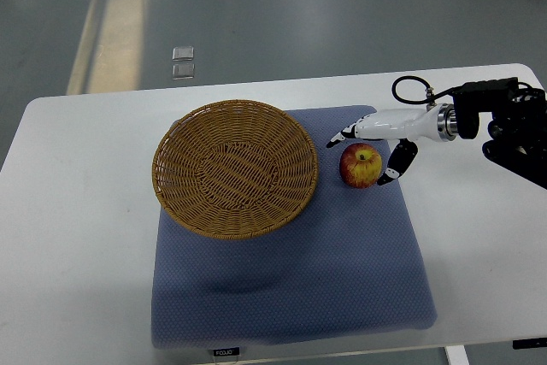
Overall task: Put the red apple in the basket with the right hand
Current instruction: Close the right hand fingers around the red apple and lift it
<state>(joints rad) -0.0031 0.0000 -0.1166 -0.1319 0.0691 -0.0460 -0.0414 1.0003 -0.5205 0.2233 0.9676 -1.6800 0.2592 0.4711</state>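
Observation:
A red and yellow apple (361, 166) rests on the blue mat (342, 262), just right of the woven wicker basket (175, 168), which holds nothing. My right hand (363, 153) reaches in from the right edge and hovers over the apple. Its fingers (340, 136) are spread on the far side and the thumb (400, 161) hangs at the apple's right. The hand is open and does not close on the fruit. My left arm does not show.
The mat lies on a white table (77, 237) whose far edge borders a grey floor. A black cable loop (410, 90) rises above my right wrist. Two small clear squares (183, 61) lie on the floor beyond the table.

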